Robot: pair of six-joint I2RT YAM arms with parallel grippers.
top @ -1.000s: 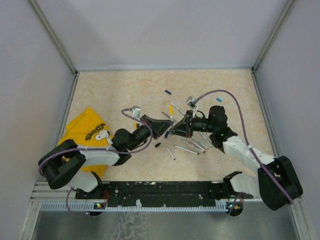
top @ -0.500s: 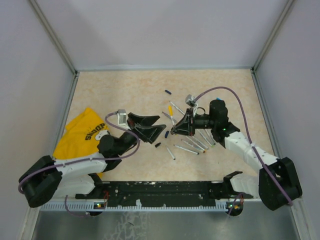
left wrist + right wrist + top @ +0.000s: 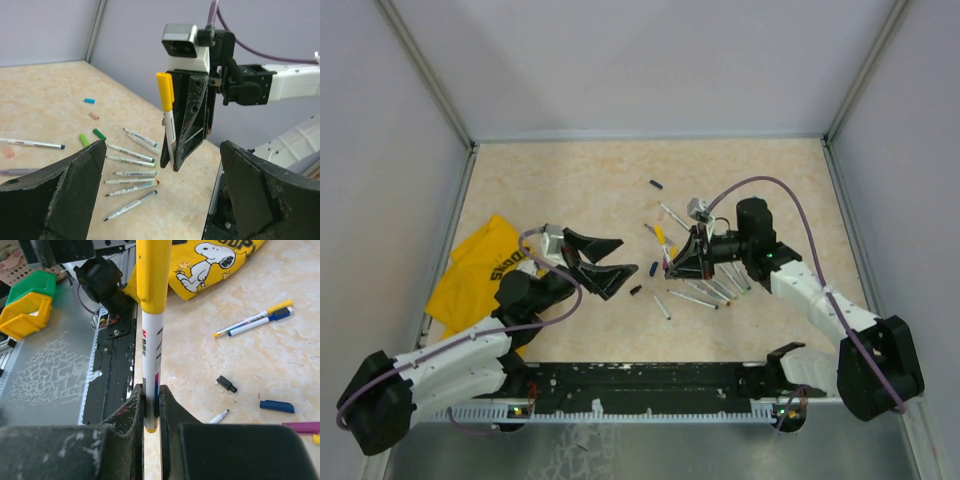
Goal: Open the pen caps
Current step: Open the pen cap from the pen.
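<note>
Right gripper [image 3: 151, 407] pinches pen [image 3: 150, 347], yellow cap [image 3: 151, 275] on. Left gripper [image 3: 625, 256] spread, empty, apart. Several pens [image 3: 142, 138] lie uncapped among loose caps [image 3: 99, 134]; this one pending.

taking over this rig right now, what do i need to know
Right tool: shut on a white pen, held upright, yellow cap still on.
Left tool: open, empty, facing that pen, apart from it.
Table: several uncapped pens in a row, loose caps beside them.
Left to do: pull the yellow cap; two pens lying together also look capped.
</note>
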